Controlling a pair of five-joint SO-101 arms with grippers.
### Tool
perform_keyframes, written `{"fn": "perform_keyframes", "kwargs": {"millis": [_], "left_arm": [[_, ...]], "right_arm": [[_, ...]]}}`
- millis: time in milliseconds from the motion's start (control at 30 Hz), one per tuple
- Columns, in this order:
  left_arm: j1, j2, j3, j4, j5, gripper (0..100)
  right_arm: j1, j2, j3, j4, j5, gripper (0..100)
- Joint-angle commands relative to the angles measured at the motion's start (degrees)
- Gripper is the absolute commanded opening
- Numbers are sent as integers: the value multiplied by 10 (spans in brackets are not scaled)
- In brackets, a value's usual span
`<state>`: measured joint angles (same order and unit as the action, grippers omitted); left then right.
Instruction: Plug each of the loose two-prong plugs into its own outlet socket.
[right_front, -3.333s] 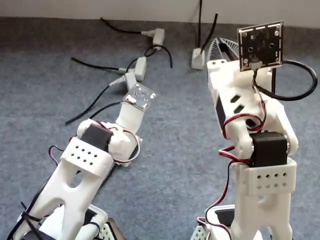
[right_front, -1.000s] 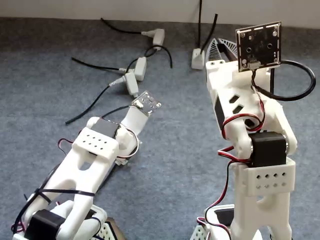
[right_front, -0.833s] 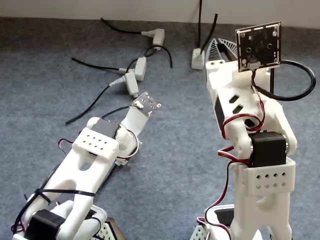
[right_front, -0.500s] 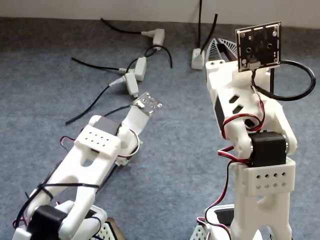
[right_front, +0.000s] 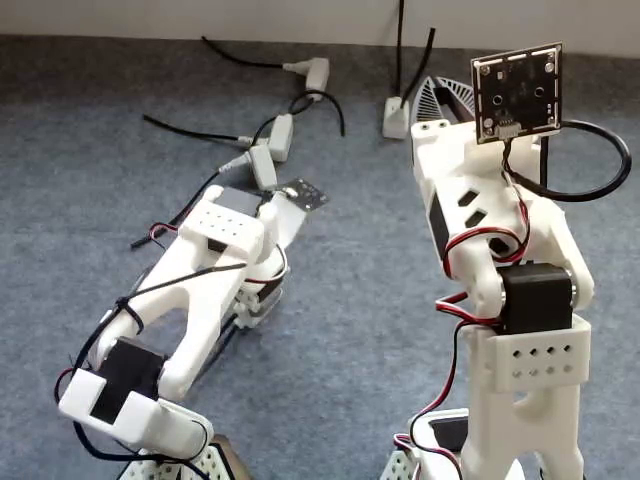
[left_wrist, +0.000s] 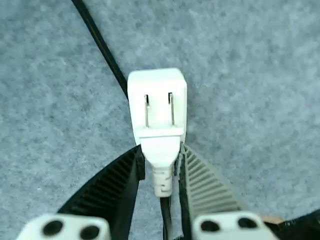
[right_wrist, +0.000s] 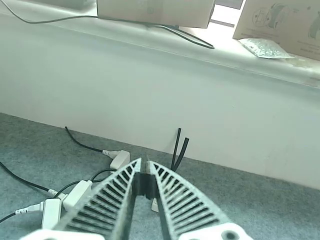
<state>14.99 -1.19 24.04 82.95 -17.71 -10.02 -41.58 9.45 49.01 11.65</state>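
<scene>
Plug (left_wrist: 157, 107) pinched in left gripper (left_wrist: 161, 154)

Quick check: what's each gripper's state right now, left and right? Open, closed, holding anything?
Left gripper: closed on the white two-prong plug.
Right gripper: closed, holding nothing.

High camera downward — left wrist close over plug (left_wrist: 157, 107), right wrist outward.

Grey carpet (right_front: 360, 280); white corded plugs (right_front: 281, 135)
</scene>
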Motion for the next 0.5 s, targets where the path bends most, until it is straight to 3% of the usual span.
{"fn": "perform_keyframes", "kwargs": {"millis": [0, 167, 467], "left_arm": [[-8, -56, -33, 60, -33, 7], [-46, -93, -51, 114, -83, 7], [-116, -100, -58, 113, -142, 7]], "right_arm": [[-2, 5, -26, -1, -5, 6], [-2, 3, -26, -1, -6, 6], [-2, 0, -26, -1, -6, 6]]}}
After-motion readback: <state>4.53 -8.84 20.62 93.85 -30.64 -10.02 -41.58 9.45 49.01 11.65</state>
